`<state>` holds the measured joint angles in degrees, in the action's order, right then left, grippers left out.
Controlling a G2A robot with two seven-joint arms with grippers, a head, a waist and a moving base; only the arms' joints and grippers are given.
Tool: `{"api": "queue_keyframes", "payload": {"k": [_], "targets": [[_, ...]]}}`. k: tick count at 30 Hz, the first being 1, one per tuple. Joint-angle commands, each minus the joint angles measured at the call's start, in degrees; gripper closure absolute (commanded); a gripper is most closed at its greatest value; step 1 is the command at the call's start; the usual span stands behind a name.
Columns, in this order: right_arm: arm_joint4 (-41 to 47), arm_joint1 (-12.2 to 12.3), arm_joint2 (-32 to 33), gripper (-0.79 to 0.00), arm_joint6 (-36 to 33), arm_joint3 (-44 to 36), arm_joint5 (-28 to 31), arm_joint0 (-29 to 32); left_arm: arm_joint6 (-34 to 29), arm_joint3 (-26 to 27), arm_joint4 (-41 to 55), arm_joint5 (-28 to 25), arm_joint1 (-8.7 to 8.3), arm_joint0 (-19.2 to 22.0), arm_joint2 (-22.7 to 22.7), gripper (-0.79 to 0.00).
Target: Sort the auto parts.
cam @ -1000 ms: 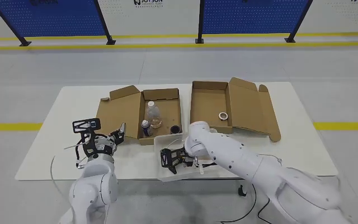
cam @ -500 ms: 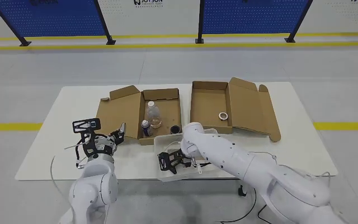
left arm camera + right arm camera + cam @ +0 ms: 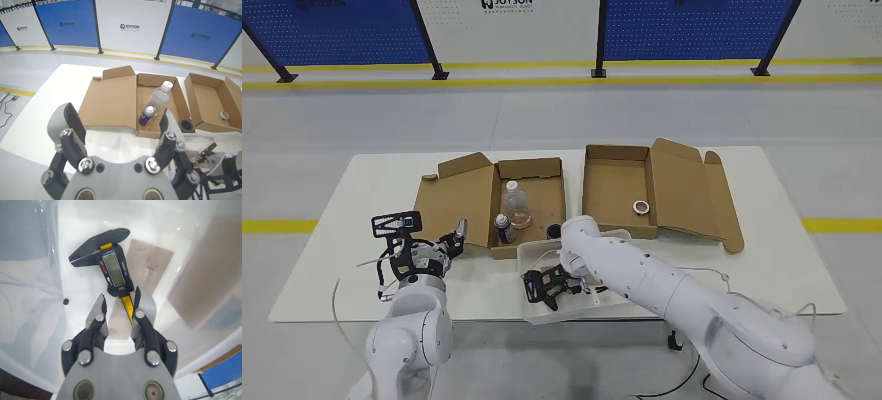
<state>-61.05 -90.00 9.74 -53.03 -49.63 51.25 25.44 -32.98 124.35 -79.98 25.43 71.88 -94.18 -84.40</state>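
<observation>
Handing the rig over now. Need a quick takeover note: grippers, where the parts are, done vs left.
Left gripper: open, empty, above the table beside the left box.
Right gripper: open, down in the bin, straddling the yellow beam of the caliper, not gripping it yet.
Done: bottle, spray can and black round part in the left box; ring in the right box.
Left: caliper and brown sheet in the bin.
</observation>
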Motion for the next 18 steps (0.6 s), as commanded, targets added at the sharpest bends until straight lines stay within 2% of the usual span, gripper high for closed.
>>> {"api": "queue_keyframes", "payload": {"k": [1,11,15,18], "targets": [[-0.40,-0.69,0.00,-0.323,0.51,1.39,0.51,-0.07,0.00,0.00,0.00,0.00,0.00,0.00,0.00,-0.785],[-2.19,-3.85,0.00,-0.320,2.83,7.23,2.84,-0.35,0.00,0.00,0.00,0.00,0.00,0.00,0.00,-0.785],[-2.55,-4.97,0.00,-0.289,3.37,9.29,3.37,-0.60,0.00,0.00,0.00,0.00,0.00,0.00,0.00,-0.785],[-2.93,-5.72,0.00,-0.234,3.30,10.66,3.30,-0.87,0.00,0.00,0.00,0.00,0.00,0.00,0.00,-0.785]]}}
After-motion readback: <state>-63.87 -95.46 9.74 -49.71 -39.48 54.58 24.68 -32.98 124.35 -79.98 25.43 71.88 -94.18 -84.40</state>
